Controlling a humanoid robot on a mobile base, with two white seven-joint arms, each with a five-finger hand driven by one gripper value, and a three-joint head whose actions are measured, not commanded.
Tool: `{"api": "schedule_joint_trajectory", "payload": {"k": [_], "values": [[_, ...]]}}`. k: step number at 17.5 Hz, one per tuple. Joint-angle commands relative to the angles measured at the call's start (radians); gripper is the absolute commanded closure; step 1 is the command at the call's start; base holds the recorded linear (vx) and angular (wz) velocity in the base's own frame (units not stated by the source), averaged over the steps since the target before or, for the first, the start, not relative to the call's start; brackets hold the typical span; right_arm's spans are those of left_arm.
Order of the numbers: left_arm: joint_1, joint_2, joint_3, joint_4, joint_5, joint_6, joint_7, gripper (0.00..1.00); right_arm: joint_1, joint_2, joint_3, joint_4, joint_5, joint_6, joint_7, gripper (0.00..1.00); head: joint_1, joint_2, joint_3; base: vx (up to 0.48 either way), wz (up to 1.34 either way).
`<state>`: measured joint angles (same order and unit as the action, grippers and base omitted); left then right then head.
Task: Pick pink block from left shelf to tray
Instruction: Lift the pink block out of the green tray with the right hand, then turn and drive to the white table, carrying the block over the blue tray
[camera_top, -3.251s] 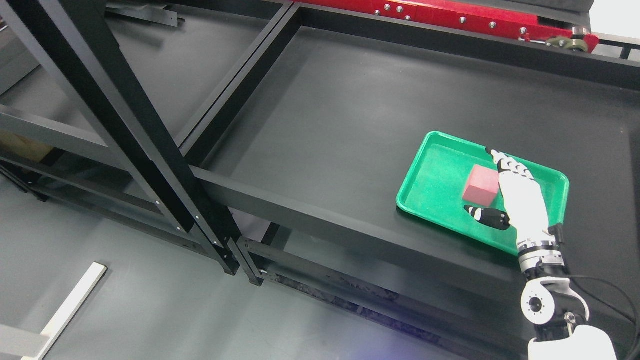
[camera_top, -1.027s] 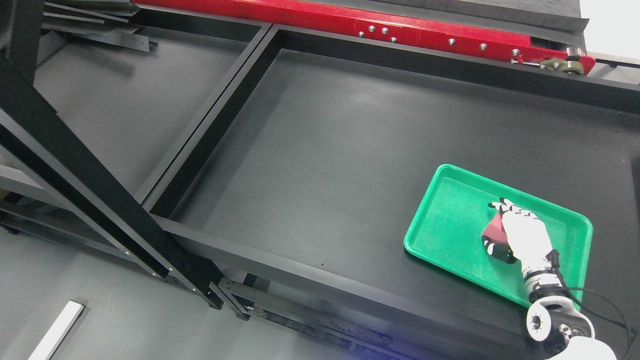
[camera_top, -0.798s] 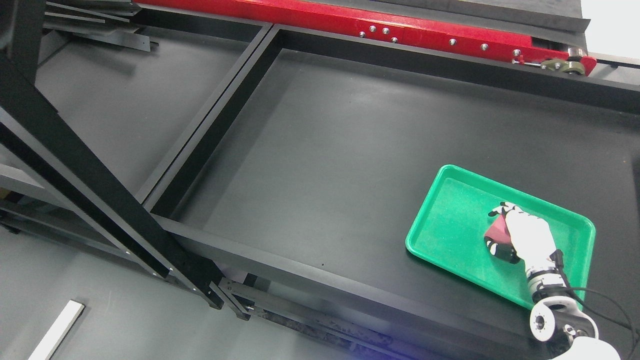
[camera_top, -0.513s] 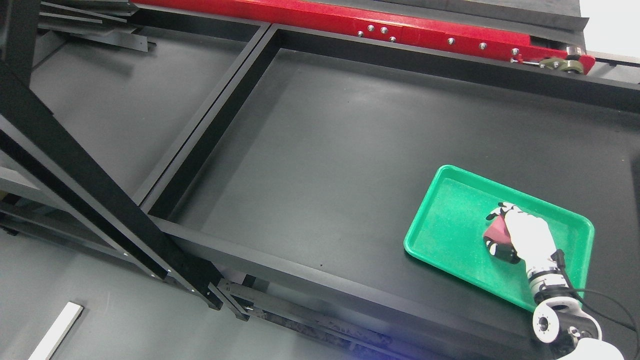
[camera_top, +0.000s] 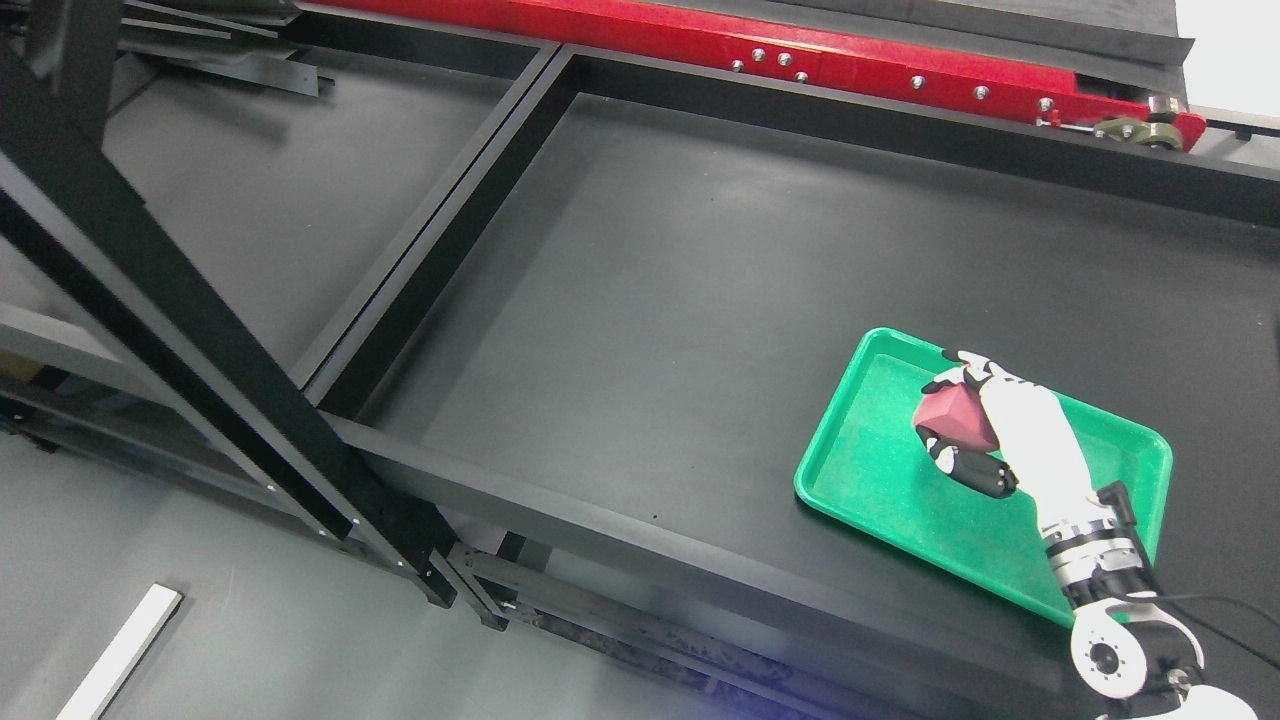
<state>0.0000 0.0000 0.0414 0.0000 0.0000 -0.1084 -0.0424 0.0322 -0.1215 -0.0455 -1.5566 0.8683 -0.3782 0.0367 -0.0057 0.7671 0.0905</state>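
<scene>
Gripping the pink block (camera_top: 955, 418), the right hand (camera_top: 1010, 430) reached in from the lower right over the green tray (camera_top: 880, 480). Fingers were curled round the block: the black-tipped fingertips (camera_top: 950, 365) hooked over its far top edge, and the dark thumb (camera_top: 975, 472) pressed in from the near, lower side. The block sat between thumb and fingers, tilted, one corner pointing toward the tray's left part. Only its left faces showed; the white palm hid the rest.

Whether the block touched the tray floor could not be told from this single view. It lay over the tray's upper middle, inside the rim.

Judgement: the opposed thumb-and-finger hold suited a small cube, clamping two facing sides so it would not roll. The tray stood near the front right of the black shelf (camera_top: 700, 280), within the arm's reach, which likely explains its placing. The block being over the tray rather than on the left bay (camera_top: 260, 210), the task looked near its start, with the carry pending.

The left hand was out of view.
</scene>
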Motion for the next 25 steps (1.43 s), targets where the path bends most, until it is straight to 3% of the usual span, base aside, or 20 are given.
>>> {"api": "schedule_joint_trajectory", "payload": {"k": [1, 12, 25], "values": [[-0.021, 0.017, 0.0, -0.017, -0.002, -0.001, -0.001, 0.0, 0.023, 0.017, -0.116, -0.1, -0.117, -0.128, -0.005, 0.96, 0.0, 0.0, 0.0, -0.068, 0.13], [-0.021, 0.017, 0.0, -0.017, -0.002, -0.001, -0.001, 0.0, 0.031, 0.02, -0.113, -0.1, -0.118, -0.128, -0.011, 0.96, 0.0, 0.0, 0.0, -0.104, 0.34], [-0.021, 0.017, 0.0, -0.017, -0.002, -0.001, -0.001, 0.0, 0.049, 0.028, -0.111, -0.1, -0.118, -0.128, -0.009, 0.96, 0.0, 0.0, 0.0, -0.101, 0.75]]}}
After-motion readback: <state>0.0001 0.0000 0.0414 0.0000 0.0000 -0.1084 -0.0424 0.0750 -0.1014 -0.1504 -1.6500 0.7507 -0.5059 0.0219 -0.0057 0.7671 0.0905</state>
